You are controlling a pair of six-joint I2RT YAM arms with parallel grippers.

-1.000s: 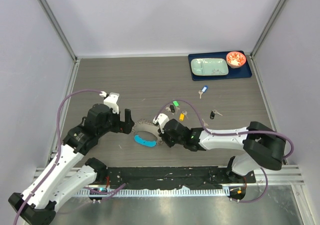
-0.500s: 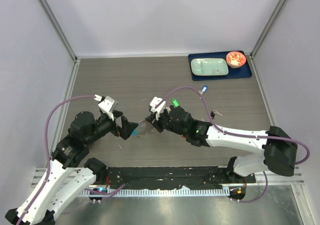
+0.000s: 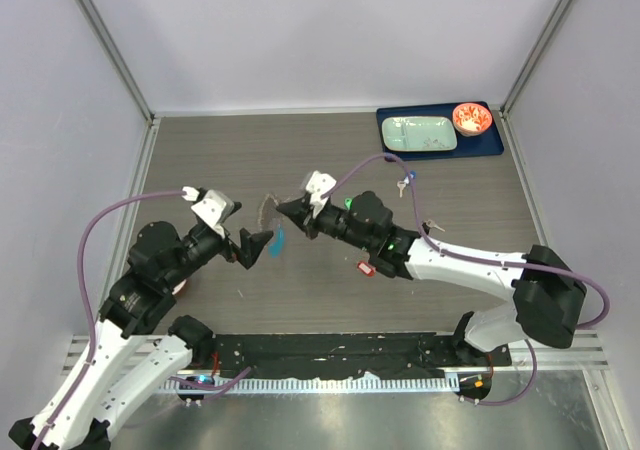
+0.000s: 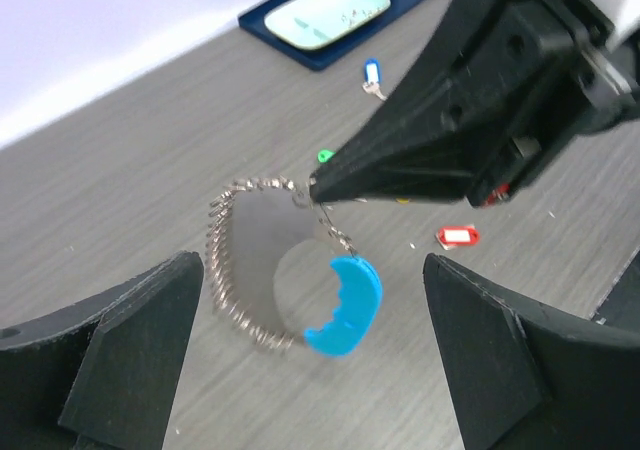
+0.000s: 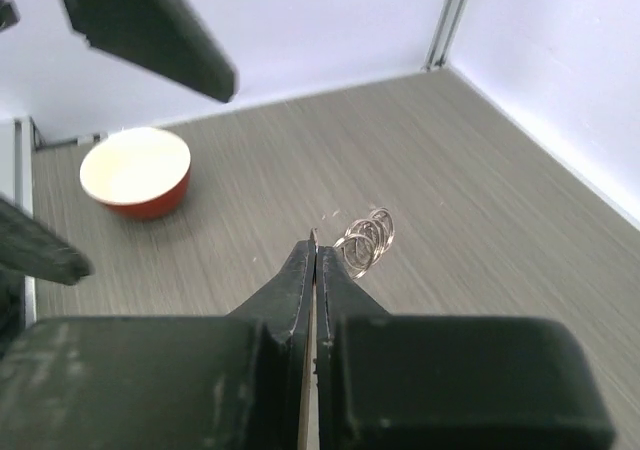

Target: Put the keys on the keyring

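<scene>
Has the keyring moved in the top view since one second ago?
Yes. The keyring has gone up the view and slightly left, away from the black base rail at the near edge; the right gripper, shut on it, holds it lifted.

keyring (image 4: 218, 270) silver | crescent (image 4: 345, 305) blue | key tag (image 4: 457, 236) red | tray (image 3: 482, 146) navy | table (image 3: 250, 160) grey wood-grain

**White shells, black joints, purple cables**

The left arm (image 3: 110, 370) and right arm (image 3: 470, 265) both have white shells over black joint housings. A purple cable (image 3: 90, 235) loops along each. A white camera bracket (image 3: 212, 208) sits on each wrist. The left hand (image 3: 255, 243) and right hand (image 3: 288, 210) have matte black, wedge-shaped fingers (image 4: 115, 360). A small green light (image 3: 385, 239) glows on the right arm
</scene>
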